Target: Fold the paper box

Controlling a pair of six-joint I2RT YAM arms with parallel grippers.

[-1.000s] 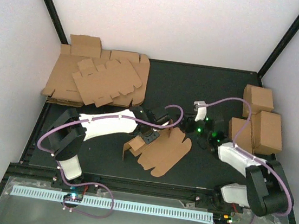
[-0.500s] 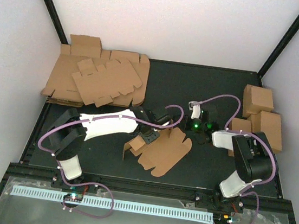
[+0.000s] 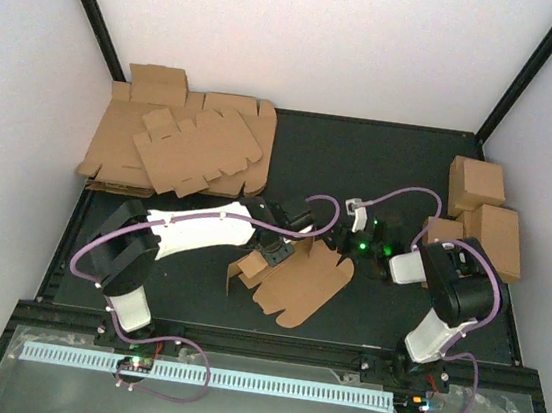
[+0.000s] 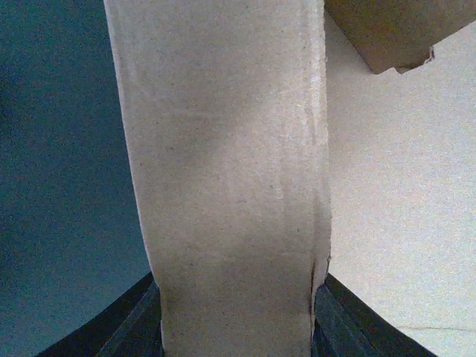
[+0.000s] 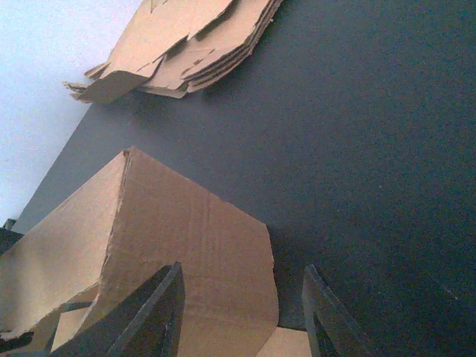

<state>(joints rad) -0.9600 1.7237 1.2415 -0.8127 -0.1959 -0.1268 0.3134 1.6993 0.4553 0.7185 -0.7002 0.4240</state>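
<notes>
Blank stack (image 3: 177, 149) is blocking far-left corner, folded boxes (image 3: 480, 227) crowding right edge, paper box (image 3: 297, 280) occupying centre of mat (image 3: 363, 157); far middle lying open.

Your plain brown, die-cut cardboard paper box (image 3: 305, 283) sits half-folded near the middle of the table.
You'll see most of it lying flat on the dark mat (image 3: 381, 169), with rounded tabs along its right and near edges. Its left end stands up as a low wall with a turned corner. Up close, one raised panel of the paper box (image 4: 230, 186) stands upright, and another creased flap (image 5: 190, 238) tilts off the mat.
</notes>
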